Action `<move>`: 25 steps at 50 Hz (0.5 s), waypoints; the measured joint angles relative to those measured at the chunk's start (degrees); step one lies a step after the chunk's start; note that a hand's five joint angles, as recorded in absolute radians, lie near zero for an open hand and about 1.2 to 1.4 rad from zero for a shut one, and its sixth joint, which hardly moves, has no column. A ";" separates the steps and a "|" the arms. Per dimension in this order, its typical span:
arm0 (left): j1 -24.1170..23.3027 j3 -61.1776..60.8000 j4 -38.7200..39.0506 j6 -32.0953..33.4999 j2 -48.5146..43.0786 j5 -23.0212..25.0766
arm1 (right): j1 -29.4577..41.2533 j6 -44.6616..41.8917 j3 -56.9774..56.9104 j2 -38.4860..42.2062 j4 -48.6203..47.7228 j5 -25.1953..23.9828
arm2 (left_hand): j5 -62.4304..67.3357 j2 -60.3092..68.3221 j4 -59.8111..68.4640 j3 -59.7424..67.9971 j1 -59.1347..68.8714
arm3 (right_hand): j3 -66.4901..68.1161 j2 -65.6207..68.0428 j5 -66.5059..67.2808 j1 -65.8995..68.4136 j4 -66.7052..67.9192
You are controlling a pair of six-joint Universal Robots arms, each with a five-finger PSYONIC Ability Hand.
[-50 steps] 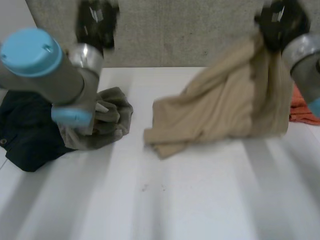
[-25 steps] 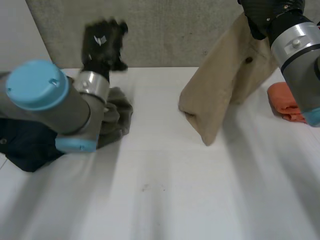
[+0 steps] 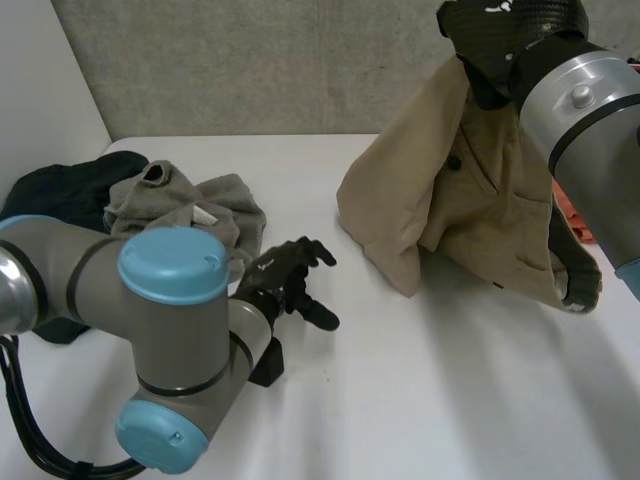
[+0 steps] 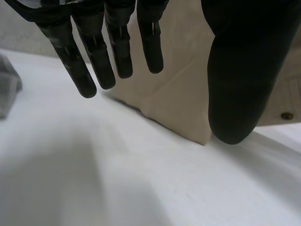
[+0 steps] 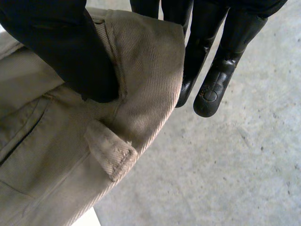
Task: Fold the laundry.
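You have bright, soft, even light across the white worktop [image 3: 420, 400]. It falls from above and from the far side, so the trousers [image 3: 440, 220] throw a pale, soft-edged shadow toward you on the worktop. A small highlight sits on the right arm's metal wrist [image 3: 575, 95]. In the right wrist view the trousers' weave is well lit, while the right hand [image 5: 70, 52] reads near-black with faint glints on its fingertips [image 5: 209, 96]. In the left wrist view a thin shadow lies under the trousers' edge.
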 measured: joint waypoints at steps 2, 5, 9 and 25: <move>-0.25 -0.03 0.17 -1.29 -0.78 0.02 | 0.97 0.01 -0.23 -0.40 0.22 0.42 | 0.00 0.00 0.00 0.00 0.00 | 0.00 0.00 0.00 0.00 0.00; -0.34 0.58 0.44 -3.55 -2.90 0.10 | 2.72 0.02 -0.50 -0.97 0.46 1.19 | -0.01 0.00 0.00 0.00 0.00 | 0.00 0.00 0.00 0.00 0.00; -0.20 2.68 0.81 -6.90 -6.22 0.30 | 5.49 0.02 -0.76 -1.74 0.57 2.40 | 0.00 0.00 0.00 0.00 0.00 | 0.00 0.00 -0.01 0.00 0.00; -0.35 5.45 5.56 -11.72 -9.69 0.08 | 13.50 0.02 -1.07 -2.71 1.94 4.42 | 0.12 0.00 0.04 0.00 0.00 | 0.00 0.00 0.00 0.00 0.00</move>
